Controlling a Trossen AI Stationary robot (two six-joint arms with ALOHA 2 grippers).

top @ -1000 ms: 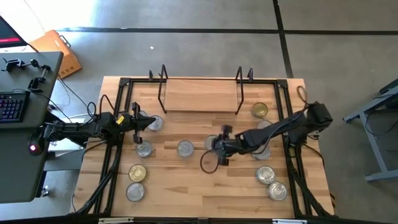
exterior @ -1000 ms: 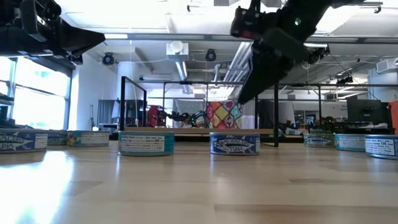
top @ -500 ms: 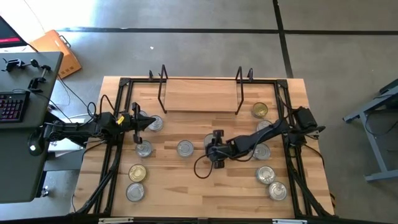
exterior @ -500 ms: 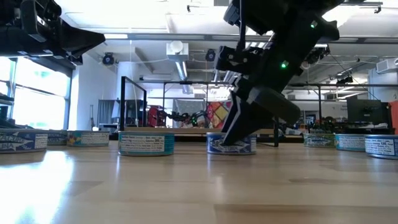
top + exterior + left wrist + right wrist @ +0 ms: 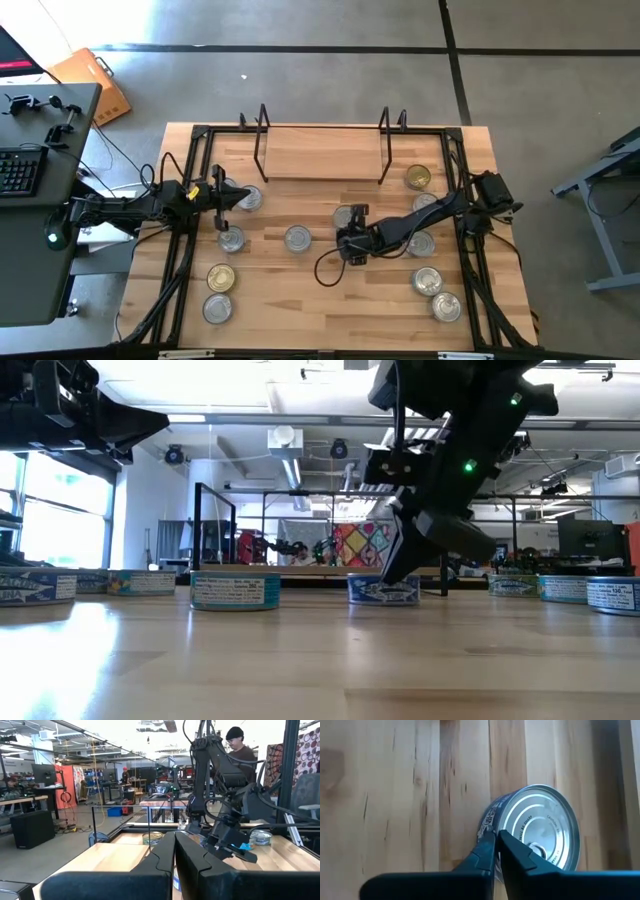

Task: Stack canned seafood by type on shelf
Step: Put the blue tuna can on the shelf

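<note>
The right gripper (image 5: 497, 842), fingers pressed together and holding nothing, touches a short silver-topped round tin (image 5: 540, 827) mid-bench, just short of the light-wood wire-framed shelf (image 5: 322, 152) at the far edge.

The left gripper (image 5: 222, 203) hangs closed and empty near the left edge.

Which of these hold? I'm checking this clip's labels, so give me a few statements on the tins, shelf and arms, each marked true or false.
1. No tin stands on the shelf. True.
2. The right gripper has its jaws wide open around a tin. False: the jaws are shut, with the tips at the edge of a silver-topped tin.
3. The left gripper holds a tin. False: its jaws are shut on nothing.
4. A gold-topped tin lies on the table by the shelf's right end. True.
</note>
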